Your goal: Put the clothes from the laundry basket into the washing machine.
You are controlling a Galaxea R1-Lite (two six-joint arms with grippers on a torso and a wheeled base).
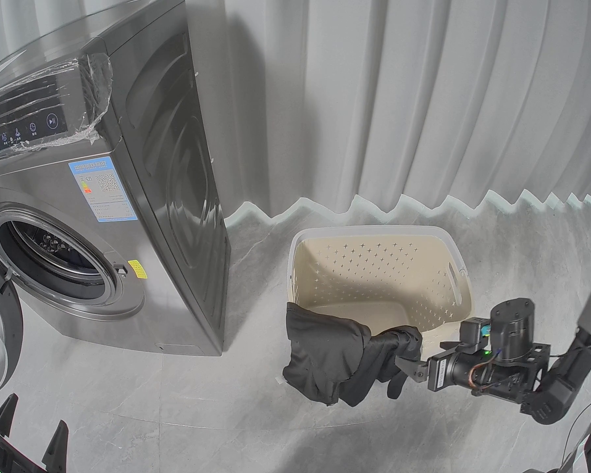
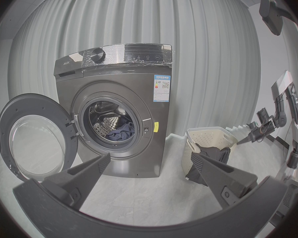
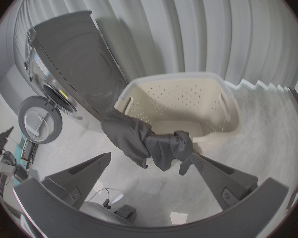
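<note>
R gripper (image 3: 150,156) spread wide, holding nothing; dark garment (image 1: 328,359) hangs over laundry basket's (image 1: 374,230) near rim, touching one fingertip. L gripper (image 2: 150,156) wide open too, empty, low in front of washing machine (image 2: 122,80) w/ door (image 2: 33,133) open.

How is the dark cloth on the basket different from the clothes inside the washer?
The dark cloth hangs over the laundry basket rim, spilling outside; the clothes lie down inside the washing machine drum. The dark cloth looks charcoal; the clothes look blue. Both are crumpled fabric.
</note>
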